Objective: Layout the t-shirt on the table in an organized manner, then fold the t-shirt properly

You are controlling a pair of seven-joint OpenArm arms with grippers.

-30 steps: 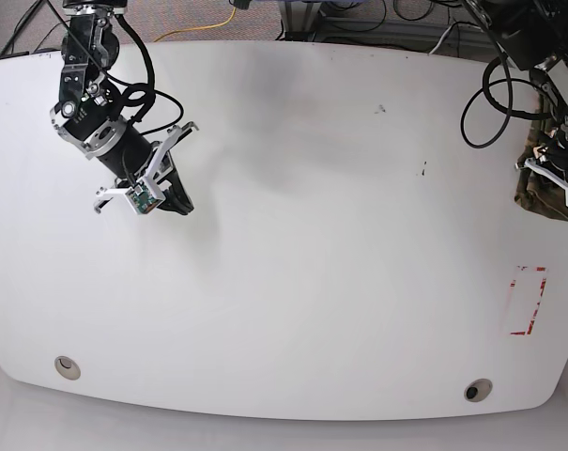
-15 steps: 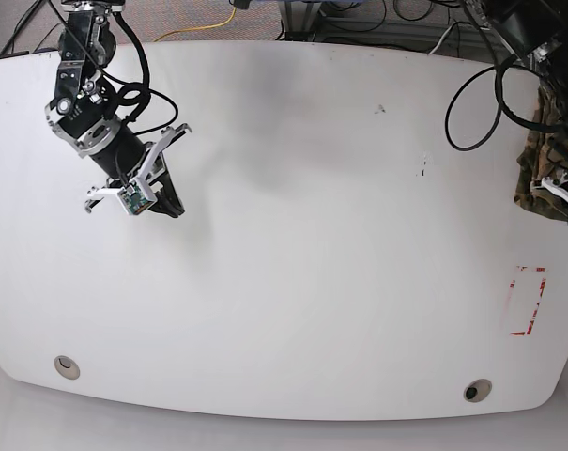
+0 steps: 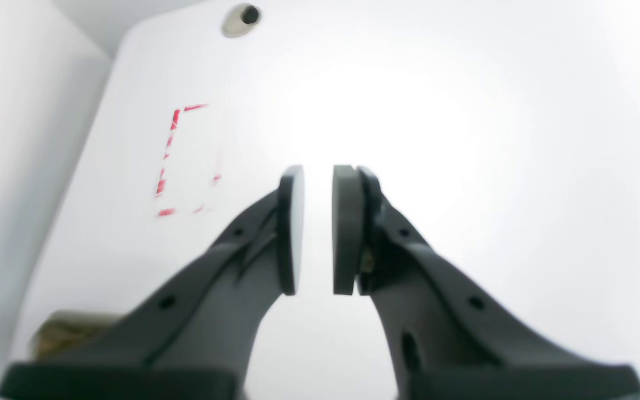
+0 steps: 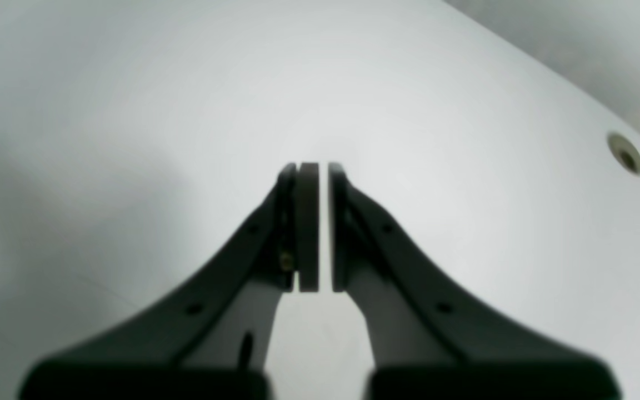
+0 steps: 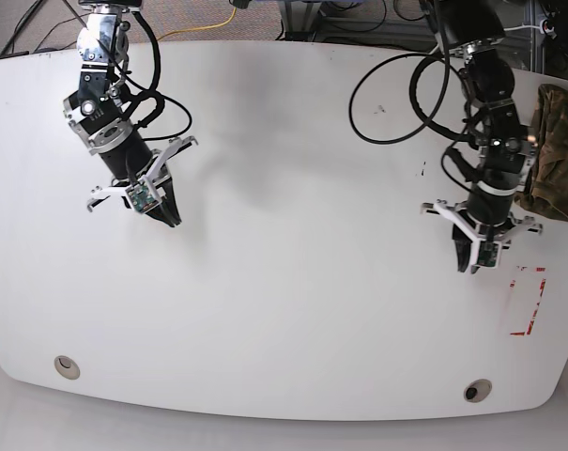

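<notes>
The camouflage t-shirt [image 5: 558,150] lies folded into a compact bundle at the table's far right edge, and a corner of it shows in the left wrist view [image 3: 67,328]. Nothing holds it. My left gripper [image 5: 472,263] hangs over the white table [image 5: 302,282] just left of the shirt, pointing down; its pads [image 3: 318,178] stand a narrow gap apart with only bare table between them. My right gripper [image 5: 169,218] hovers over the table's far left part, its fingers [image 4: 323,172] pressed nearly together and empty.
A red rectangular outline [image 5: 528,301] marks the table near the front right, just past my left gripper [image 3: 186,161]. Two small round holes [image 5: 67,366] [image 5: 477,390] sit near the front edge. Black cables loop behind the left arm at the back right.
My left arm has swung from the shirt at the right edge inward over the table, empty. The shirt still lies where it was. My right arm shifted a little and turned.
</notes>
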